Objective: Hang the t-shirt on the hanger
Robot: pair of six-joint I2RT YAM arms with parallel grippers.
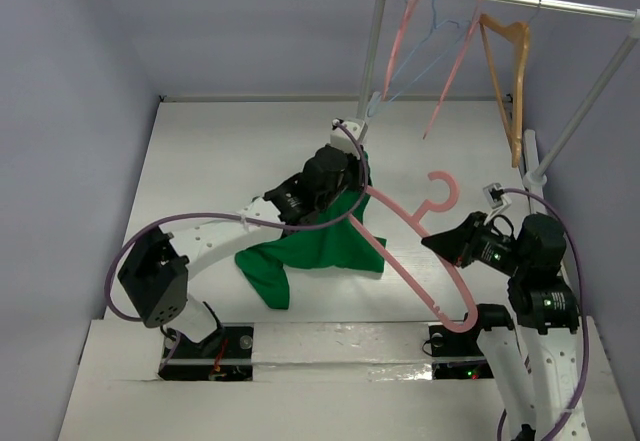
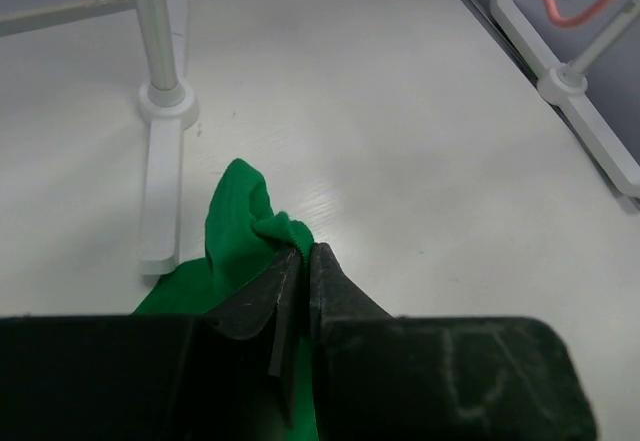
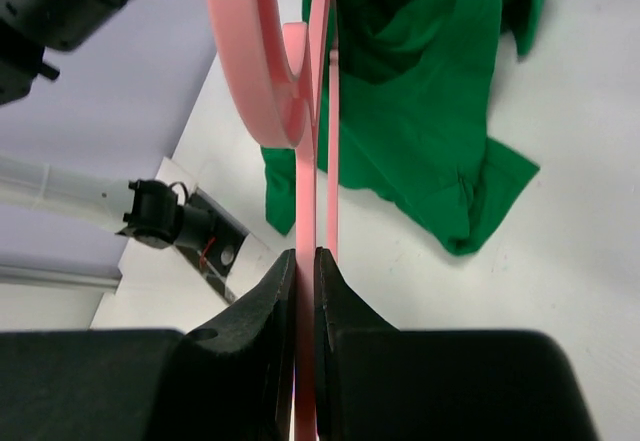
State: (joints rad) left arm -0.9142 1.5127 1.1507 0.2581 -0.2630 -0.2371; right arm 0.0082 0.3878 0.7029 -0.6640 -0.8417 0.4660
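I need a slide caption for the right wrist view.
Right hand grips the pink hanger, green t-shirt crumpled behind it.

The light is bright and even from above, so the white counter [image 1: 200,161] looks pale, and the shadow under the t-shirt [image 1: 320,246] is soft and small. A bit of glare shines along the counter's near edge in the top view. Right up close to my wrist cameras, my left hand [image 2: 305,253], my right hand [image 3: 304,256] and the hanger [image 3: 245,51] look fuzzy, and both hands look very dark.
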